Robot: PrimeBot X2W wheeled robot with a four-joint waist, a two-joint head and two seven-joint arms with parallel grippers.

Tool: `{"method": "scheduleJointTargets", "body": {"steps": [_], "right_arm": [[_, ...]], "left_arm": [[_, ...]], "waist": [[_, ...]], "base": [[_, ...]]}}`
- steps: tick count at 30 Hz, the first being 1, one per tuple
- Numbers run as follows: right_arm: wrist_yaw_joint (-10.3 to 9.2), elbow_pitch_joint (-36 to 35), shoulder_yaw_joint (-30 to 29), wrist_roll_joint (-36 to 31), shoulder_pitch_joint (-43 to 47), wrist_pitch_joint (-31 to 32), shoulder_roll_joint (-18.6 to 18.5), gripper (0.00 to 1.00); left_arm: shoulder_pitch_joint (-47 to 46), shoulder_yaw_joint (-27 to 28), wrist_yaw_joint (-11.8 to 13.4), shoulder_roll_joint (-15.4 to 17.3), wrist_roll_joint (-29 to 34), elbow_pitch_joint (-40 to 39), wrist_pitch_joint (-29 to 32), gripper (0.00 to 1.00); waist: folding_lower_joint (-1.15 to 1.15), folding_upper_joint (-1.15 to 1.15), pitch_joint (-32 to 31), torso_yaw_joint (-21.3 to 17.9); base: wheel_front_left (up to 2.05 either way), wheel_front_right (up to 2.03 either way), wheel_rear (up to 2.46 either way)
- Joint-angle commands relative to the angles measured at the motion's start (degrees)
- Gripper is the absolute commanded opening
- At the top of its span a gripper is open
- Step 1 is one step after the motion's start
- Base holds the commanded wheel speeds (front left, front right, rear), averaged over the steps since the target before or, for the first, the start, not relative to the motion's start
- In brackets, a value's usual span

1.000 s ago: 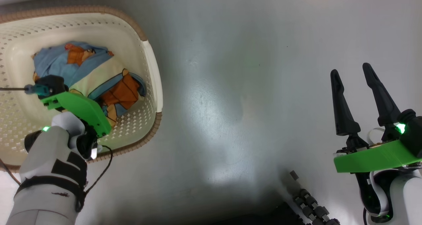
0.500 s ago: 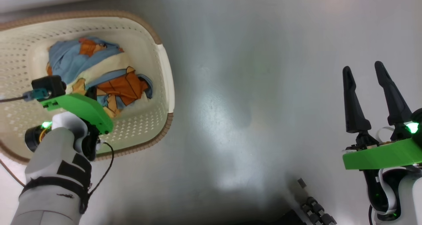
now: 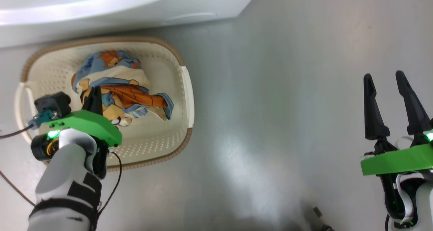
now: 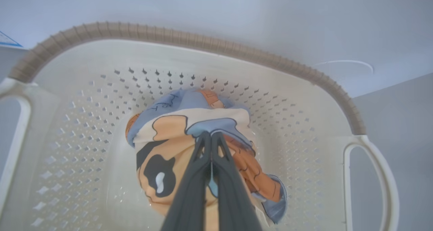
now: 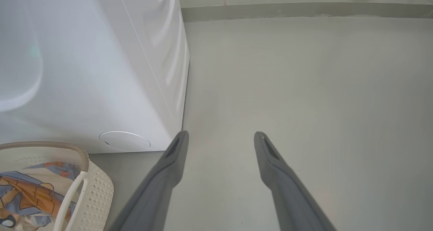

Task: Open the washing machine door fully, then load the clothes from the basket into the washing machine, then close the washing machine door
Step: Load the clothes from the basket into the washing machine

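Note:
The cream basket sits on the floor just in front of the white washing machine. Inside it lie the clothes, blue fabric with orange figures. My left gripper reaches down into the basket and is shut on the clothes; in the left wrist view its closed fingertips pinch a fold of the bundle, which bunches up toward them. My right gripper hovers open over bare floor at the far right, nothing between its fingers. The washing machine door is out of view.
Grey floor stretches between the basket and my right arm. The right wrist view shows the washing machine's corner with a round cover near its base, the basket's handle and a low wall ledge beyond.
My left gripper has shut on the clothes and gathered them into a tighter bundle. The head camera has shifted, bringing the washing machine's base into view. The right gripper stays open.

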Motion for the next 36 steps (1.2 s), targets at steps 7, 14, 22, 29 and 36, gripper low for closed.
{"method": "scheduleJointTargets", "body": {"steps": [7,14,22,29,36], "right_arm": [[0.25,0.05,0.07,-0.07,3.83,0.35,-0.37,1.00],[0.25,1.60,0.47,-0.02,5.61,0.88,-0.37,1.00],[0.25,3.04,1.42,-0.51,8.07,1.90,-0.37,1.00],[0.25,3.96,2.47,-0.97,10.23,3.08,-0.49,1.00],[0.25,4.62,2.74,-0.36,13.03,4.38,-1.75,1.00]], "left_arm": [[12.01,5.75,2.56,2.79,4.72,-16.99,-0.77,0.00],[21.64,9.77,3.68,2.25,8.88,-28.48,-0.78,0.00],[31.20,12.18,4.64,1.09,11.91,-37.26,-0.78,0.00],[39.12,12.35,5.39,0.32,12.72,-42.05,-0.78,0.00],[45.12,11.79,6.27,-0.56,12.31,-45.02,-0.25,0.00]], "waist": [[0.00,0.00,-10.30,1.67],[0.00,0.00,-17.61,1.25],[0.00,0.00,-25.68,0.93],[0.00,0.00,-32.37,0.36],[0.00,0.00,-38.93,1.14]], "base": [[0.00,0.00,0.00],[0.00,0.00,0.00],[0.00,0.00,0.00],[0.00,0.00,0.00],[0.00,0.00,0.00]]}}
